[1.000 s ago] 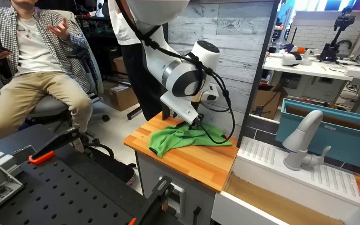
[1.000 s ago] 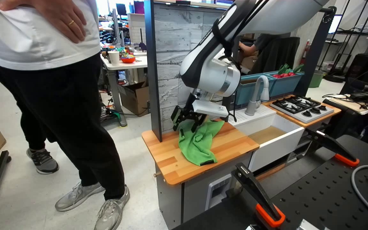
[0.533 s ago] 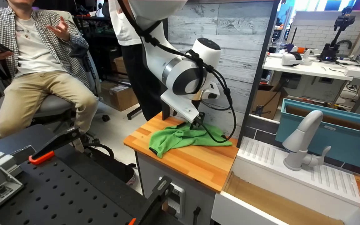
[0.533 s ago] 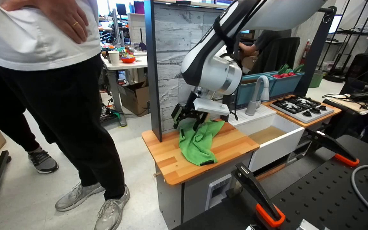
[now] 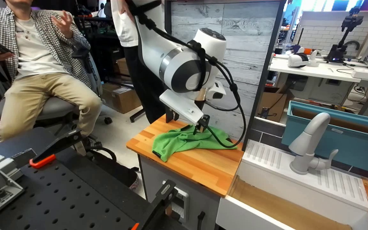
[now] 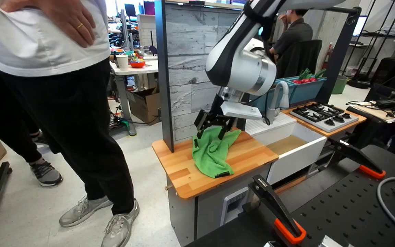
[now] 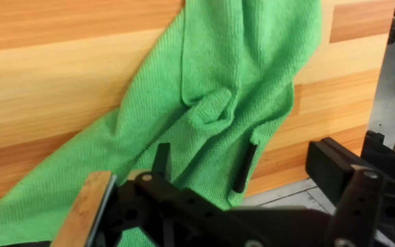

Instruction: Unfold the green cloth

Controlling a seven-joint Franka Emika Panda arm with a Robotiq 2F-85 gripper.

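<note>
Wrist view: cloth (image 7: pixel 190 130) beneath tool (image 7: pixel 243 156).

Just the one green cloth (image 6: pixel 214 156) — three black tabs (image 5: pixel 157 154) showing in an exterior view — plus one gripper (image 6: pixel 210 136) with two fingers (image 7: pixel 331 168), one sink (image 6: pixel 297 159), one faucet (image 5: pixel 311 135), one stovetop (image 6: pixel 322 115) with three knobs (image 6: pixel 338 118), and two orange-tipped clamps (image 6: pixel 273 202).

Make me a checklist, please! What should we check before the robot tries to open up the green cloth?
1. Fingers open: ok, they stand wide apart.
2. Green cloth held, ready to pull: not ok, the fingers aren't closed on it.
3. Cloth lying on the wooden counter: ok.
4. Cloth flat: not ok, it has folds and a bunched middle.
5. Fingers touching the cloth: cannot tell from these views.
6. Black strip near its edge visible: ok, wrist view.
</note>
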